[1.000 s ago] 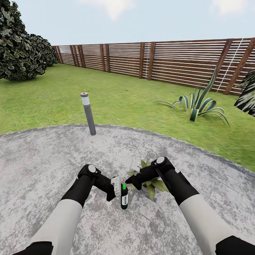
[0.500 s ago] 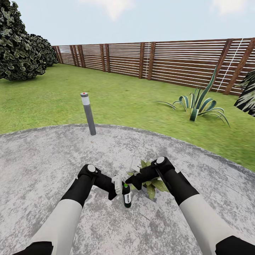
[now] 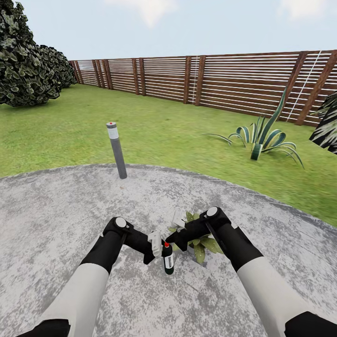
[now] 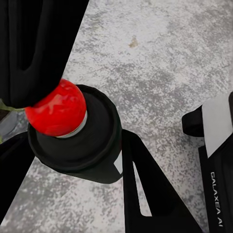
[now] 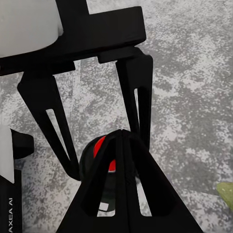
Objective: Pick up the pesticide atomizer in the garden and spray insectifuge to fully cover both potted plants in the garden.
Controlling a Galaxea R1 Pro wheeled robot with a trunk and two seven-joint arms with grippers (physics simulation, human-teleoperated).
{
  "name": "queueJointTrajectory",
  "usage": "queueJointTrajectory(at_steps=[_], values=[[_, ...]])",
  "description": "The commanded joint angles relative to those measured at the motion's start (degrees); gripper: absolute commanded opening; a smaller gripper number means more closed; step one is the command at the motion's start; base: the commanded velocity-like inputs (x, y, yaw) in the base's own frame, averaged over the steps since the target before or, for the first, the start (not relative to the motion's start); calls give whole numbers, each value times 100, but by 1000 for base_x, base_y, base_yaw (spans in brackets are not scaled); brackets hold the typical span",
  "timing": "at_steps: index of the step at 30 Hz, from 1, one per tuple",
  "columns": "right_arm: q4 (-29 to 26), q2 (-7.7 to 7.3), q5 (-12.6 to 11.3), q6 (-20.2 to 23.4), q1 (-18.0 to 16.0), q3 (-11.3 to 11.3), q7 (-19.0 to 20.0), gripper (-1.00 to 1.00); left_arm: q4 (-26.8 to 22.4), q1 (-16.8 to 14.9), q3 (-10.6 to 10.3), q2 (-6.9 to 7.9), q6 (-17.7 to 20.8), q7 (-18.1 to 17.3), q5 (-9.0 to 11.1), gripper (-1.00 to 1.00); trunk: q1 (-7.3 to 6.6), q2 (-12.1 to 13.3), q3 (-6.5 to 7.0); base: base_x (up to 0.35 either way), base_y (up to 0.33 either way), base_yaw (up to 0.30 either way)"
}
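Note:
The pesticide atomizer (image 3: 168,260), a slim black bottle with a white label and a red dot on top, hangs upright over the round paved patch (image 3: 56,210). My left gripper (image 3: 158,245) is shut on its neck; in the left wrist view the cap (image 4: 82,145) sits between the fingers (image 4: 145,194). My right gripper (image 3: 172,241) is shut, its joined tips (image 5: 124,138) right at the red dot (image 5: 99,144). One potted plant (image 3: 200,248) with speckled green leaves sits just beyond the bottle, partly hidden by my right forearm.
A grey lamp post (image 3: 117,150) stands at the paving's far edge. A striped agave (image 3: 260,139) grows on the lawn to the right, a dark palm frond (image 3: 327,126) at the right edge. Bushes (image 3: 28,61) are far left, and a brown slatted fence (image 3: 210,79) closes the back.
The dot on the atomizer's top has turned from green to red. The bottle has shifted slightly to the right. Both arms have hardly moved.

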Motion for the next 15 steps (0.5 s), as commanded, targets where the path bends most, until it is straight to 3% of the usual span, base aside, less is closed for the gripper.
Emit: queueJointTrajectory(at_steps=[1, 11, 15], values=[[-8, 2, 23, 55, -3, -2, 28, -100, 3, -3, 27, -9, 28, -14, -45, -100, -1, -2, -5, 0, 0, 0], [-8, -6, 23, 55, -3, -2, 35, -100, 32, -3, 54, -9, 25, 228, -79, -100, -1, -2, -5, 0, 0, 0], [-8, -7, 23, 55, -3, -2, 35, -100, 377, -3, 55, 78, 25, 581, -86, -100, -1, -2, -5, 0, 0, 0]])
